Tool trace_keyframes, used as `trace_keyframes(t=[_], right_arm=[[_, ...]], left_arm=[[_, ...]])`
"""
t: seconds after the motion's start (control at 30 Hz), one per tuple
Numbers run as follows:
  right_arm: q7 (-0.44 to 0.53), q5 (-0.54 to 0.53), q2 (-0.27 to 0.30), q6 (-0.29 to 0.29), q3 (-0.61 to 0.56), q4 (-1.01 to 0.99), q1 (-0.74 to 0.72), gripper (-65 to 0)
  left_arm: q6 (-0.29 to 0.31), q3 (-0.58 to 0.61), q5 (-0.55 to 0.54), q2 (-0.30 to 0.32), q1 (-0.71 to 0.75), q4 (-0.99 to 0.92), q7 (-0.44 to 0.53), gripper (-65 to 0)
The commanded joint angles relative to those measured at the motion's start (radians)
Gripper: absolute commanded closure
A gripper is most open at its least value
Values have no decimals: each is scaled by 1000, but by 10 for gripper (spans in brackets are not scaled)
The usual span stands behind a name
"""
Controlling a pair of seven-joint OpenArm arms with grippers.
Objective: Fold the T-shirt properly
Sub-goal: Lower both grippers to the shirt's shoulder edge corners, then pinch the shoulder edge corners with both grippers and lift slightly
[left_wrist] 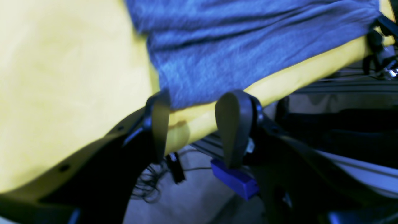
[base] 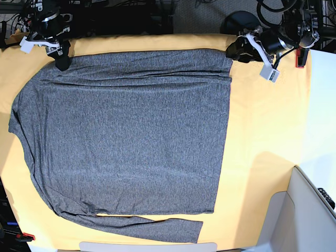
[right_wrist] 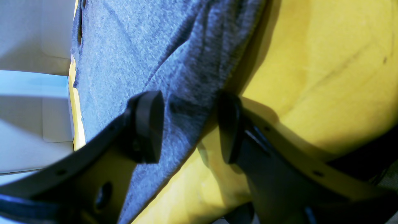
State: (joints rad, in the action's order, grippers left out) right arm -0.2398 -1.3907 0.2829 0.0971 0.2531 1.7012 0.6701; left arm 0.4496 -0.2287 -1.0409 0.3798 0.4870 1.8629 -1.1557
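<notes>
T-shirt (base: 126, 136) spread nearly flat, filling left and centre of base frame on yellow table cloth (base: 262, 131). One sleeve tucked along lower edge; main folds appear not yet made.

Left gripper (left_wrist: 194, 124), upper right of base frame: jaws apart, empty, at hem corner.

Right gripper (right_wrist: 189, 127), upper left: jaws apart, straddling edge, not pinching.

Fabric: mottled grey knit, soft, shallow wrinkles near top. Cloth smooth, plain.

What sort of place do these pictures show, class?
Probably a robotics lab bench: a heather-grey knit T-shirt spread on a plain yellow table cloth, with tangled black cables and metal framing around the table.
</notes>
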Motion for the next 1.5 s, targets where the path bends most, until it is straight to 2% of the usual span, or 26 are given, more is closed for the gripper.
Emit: trace_keyframes(t=[0.0, 0.1, 0.17, 0.33, 0.47, 0.53, 0.63, 0.93, 1.03, 1.17, 1.2, 1.3, 1.47], right_arm=[[-3, 4, 11, -7, 2, 7, 6, -253], [-3, 4, 11, -4, 1, -2, 6, -175], [-3, 4, 12, -3, -4, -10, -5, -149], [-71, 6, 9, -1, 1, -20, -23, -144], [-102, 6, 6, -1, 2, -20, -31, -140], [-105, 6, 6, -1, 2, -20, -36, -112], [-106, 7, 6, -1, 2, -22, -46, -87], [-106, 7, 5, -1, -2, -68, -51, -87], [-106, 7, 5, -1, -2, -68, -51, -87], [-106, 7, 5, -3, -2, -68, -45, -86], [-108, 7, 6, -3, -2, -65, -43, -86], [-108, 7, 9, -3, -1, -60, -29, -83], [-108, 7, 12, -3, 2, -60, -16, 0]], left_arm=[[5, -1, -22, 11, -17, -12, 9, -276], [5, 1, -48, 11, -41, -81, 9, -276], [5, 1, -88, 11, -55, -127, 1, -276], [5, -7, -140, 11, -123, -222, -68, -276], [5, -1, -141, 11, -130, -228, -73, -276], [5, -1, -141, 9, -130, -228, -73, -276], [5, 1, -141, -15, -132, -228, -74, -276], [5, 2, -141, -81, -132, -228, -143, -271], [5, 2, -141, -91, -132, -228, -143, -197], [5, 2, -141, -91, -132, -228, -145, -18], [5, 2, -141, -91, -132, -228, -145, 0], [5, 2, -141, -89, -132, -223, -145, -2], [7, -5, -143, -87, -132, -208, -146, -1]])
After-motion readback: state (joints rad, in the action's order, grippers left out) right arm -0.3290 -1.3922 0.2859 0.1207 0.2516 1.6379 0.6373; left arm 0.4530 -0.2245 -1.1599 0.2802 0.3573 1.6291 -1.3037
